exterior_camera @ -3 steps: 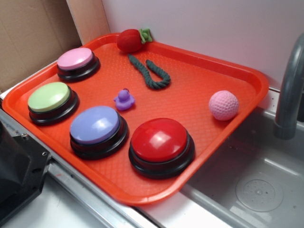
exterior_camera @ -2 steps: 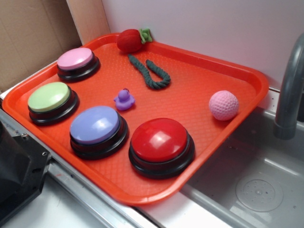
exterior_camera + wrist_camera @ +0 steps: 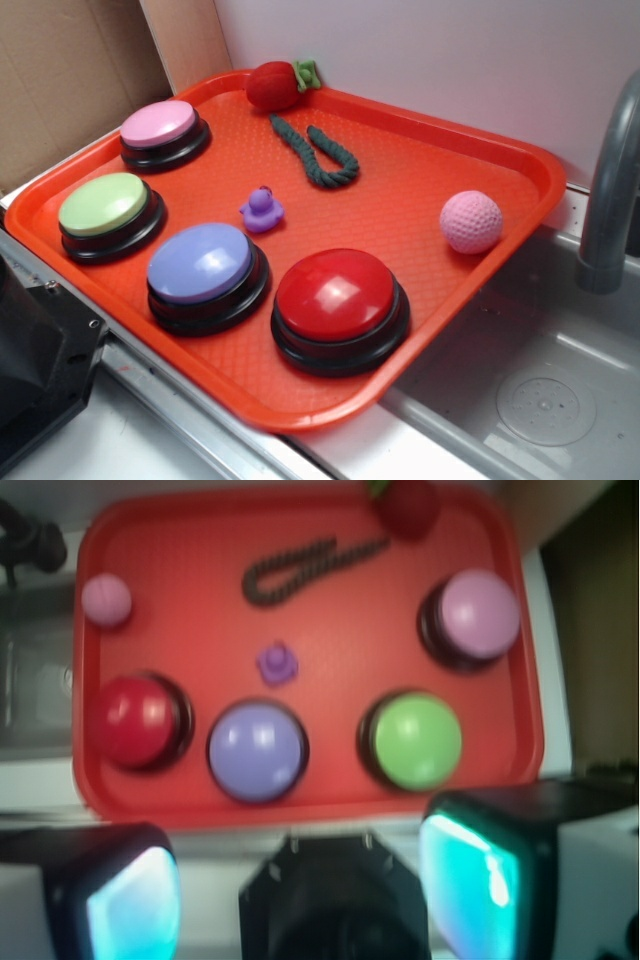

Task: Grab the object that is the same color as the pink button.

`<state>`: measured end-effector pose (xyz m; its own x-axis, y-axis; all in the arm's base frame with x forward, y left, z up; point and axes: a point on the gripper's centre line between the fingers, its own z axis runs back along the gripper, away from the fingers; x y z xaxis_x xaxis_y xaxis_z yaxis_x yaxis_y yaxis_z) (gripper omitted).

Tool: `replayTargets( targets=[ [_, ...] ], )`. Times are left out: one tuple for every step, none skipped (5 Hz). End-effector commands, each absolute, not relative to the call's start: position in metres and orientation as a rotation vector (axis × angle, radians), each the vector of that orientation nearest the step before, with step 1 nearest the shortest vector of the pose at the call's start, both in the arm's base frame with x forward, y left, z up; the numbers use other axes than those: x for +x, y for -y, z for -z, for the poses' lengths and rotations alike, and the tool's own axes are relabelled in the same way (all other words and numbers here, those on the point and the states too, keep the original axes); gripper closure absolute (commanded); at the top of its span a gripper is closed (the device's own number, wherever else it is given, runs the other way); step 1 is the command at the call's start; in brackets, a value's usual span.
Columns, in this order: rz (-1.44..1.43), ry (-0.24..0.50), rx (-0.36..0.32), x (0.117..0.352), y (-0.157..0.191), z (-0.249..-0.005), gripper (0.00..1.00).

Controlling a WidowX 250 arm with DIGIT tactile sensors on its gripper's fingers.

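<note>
Pink ball (image 3: 106,599) | far corner of tray (image 3: 300,810) | tool (image 3: 300,880) apparently open, well apart.

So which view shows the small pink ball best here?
The exterior view: the pink ball is sharp, its dimples visible, alone near the orange tray's right rim. The wrist view shows it only as a small blurred blob in the tray's upper-left corner.
</note>
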<state>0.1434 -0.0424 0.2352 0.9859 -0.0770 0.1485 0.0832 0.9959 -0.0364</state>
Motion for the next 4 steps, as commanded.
replayTargets(
  targets=[
    [0.305,0.262,-0.033,0.207,0.117,-0.216,0.0],
    [0.352,0.222,0.019,0.239,0.14,-0.164,0.0],
    [0.343,0.202,0.052,0.247,0.145,-0.13,0.0],
    [0.347,0.208,0.028,0.256,0.159,-0.119,0.0]
  ],
)
